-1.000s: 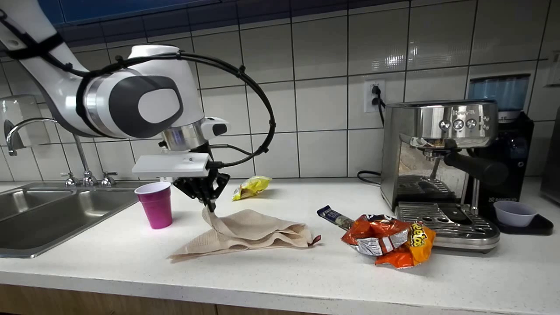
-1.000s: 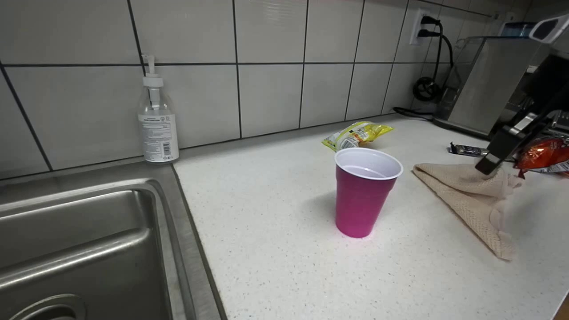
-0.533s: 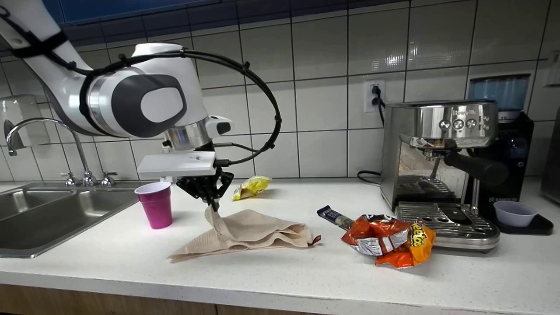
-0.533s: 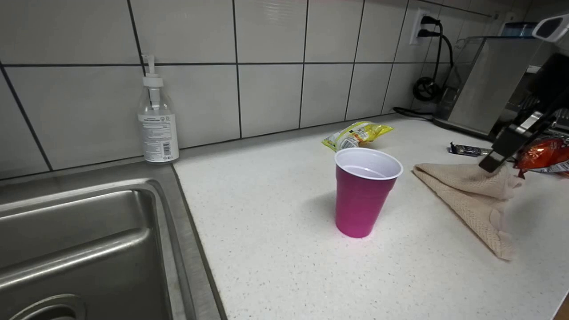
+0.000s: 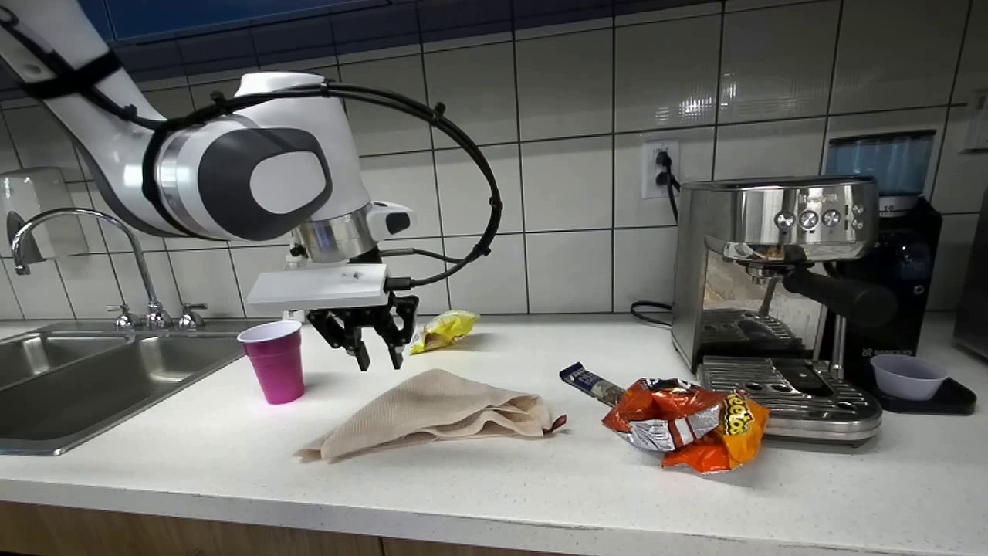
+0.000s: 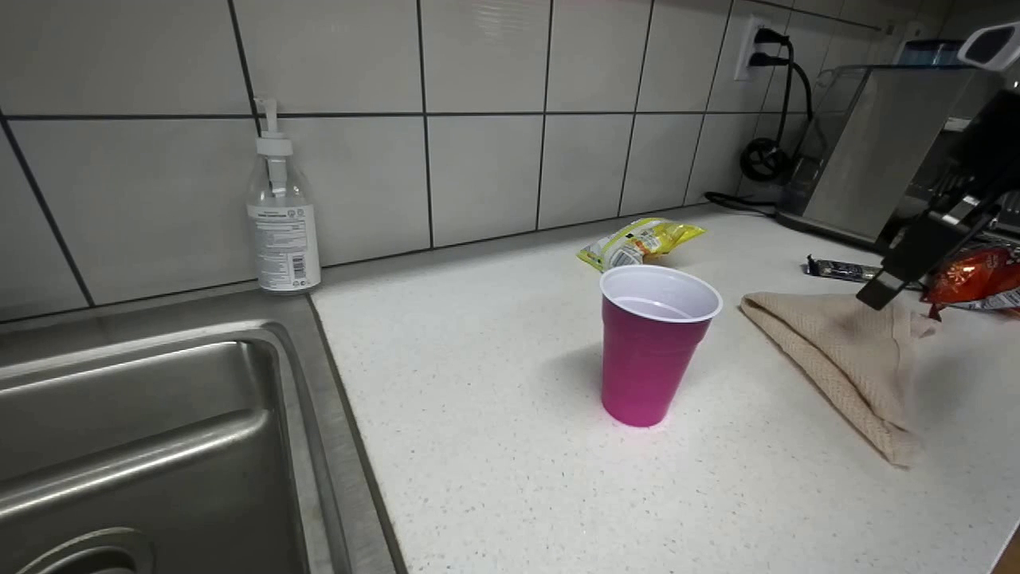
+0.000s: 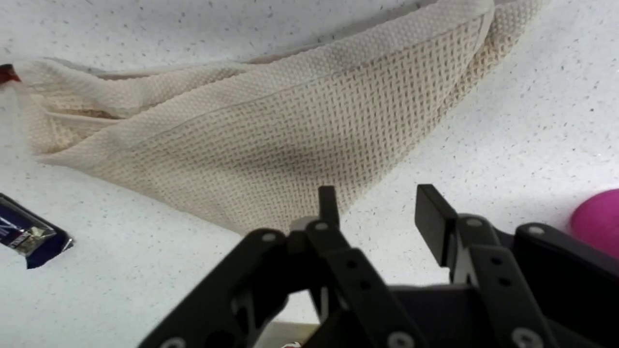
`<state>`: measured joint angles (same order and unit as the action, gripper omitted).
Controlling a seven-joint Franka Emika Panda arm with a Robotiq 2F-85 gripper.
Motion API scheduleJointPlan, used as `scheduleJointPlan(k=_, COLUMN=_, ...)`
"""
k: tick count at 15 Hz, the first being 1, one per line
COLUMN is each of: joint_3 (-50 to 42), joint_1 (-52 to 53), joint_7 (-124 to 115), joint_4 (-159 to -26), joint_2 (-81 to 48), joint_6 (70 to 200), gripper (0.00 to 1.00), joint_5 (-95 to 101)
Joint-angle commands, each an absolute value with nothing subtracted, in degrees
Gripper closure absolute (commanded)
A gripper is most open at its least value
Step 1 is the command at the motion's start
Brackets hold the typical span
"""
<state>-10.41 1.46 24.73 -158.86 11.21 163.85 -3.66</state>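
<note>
Jaws: I have them parted partway, nothing between them, pointing down left of centre in an exterior view, apart from the cloth (image 5: pixel 432 417) below.
Cloth: I see it folded on the table (image 5: pixel 478 479), lower middle of that frame; in my wrist view it spans the upper half, its lower corner partly hidden by the jaws.
Yellow packet (image 5: pixel 448 332): behind the jaws, centre of the frame, near the tiled wall (image 5: pixel 571 185).
Cup (image 5: pixel 275 367): pink, upright, left of the jaws, near the sink (image 6: pixel 335 422).
Bar (image 5: pixel 590 384): dark blue wrapper, right of the cloth; whether it touches the orange bag (image 5: pixel 687 425) I cannot tell.
Orange bag: crumpled, lower right of the frame.
Coffee machine (image 5: pixel 749 239): right side, behind the orange bag.
Sink: left of the frame in both exterior views.
</note>
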Motion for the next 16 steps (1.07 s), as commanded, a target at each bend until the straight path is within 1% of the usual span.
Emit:
scheduleJointPlan(k=1, joint_3=-11.38, joint_1=2.21, joint_7=27.14, joint_4=-158.86, joint_2=13.31, joint_6=162.41, gripper=0.21, joint_5=-4.84)
scheduleJointPlan(k=2, joint_3=-11.37, joint_1=2.20, joint_7=27.05, joint_4=-158.86, joint_2=13.40, joint_6=162.38, gripper=0.14, joint_5=-4.78)
scheduleJointPlan(k=3, joint_3=-11.36, joint_1=2.15, joint_7=26.98, joint_4=-158.86, joint_2=13.47, joint_6=162.32, gripper=0.05, joint_5=-4.66)
scheduleJointPlan(k=4, joint_3=-11.38, joint_1=2.13, joint_7=26.92, joint_4=-158.86, joint_2=13.56, joint_6=162.29, gripper=0.01, joint_5=-4.60)
scheduleJointPlan(k=11, joint_3=-11.46, joint_1=1.52, joint_7=26.47, joint_4=-158.86, joint_2=14.33, joint_6=160.84, gripper=0.00, joint_5=-3.87)
scheduleJointPlan(k=16, joint_3=-9.90, joint_1=-1.15, joint_7=22.37, joint_4=-158.84, joint_2=17.44, joint_6=155.48, gripper=0.00, joint_5=-0.26)
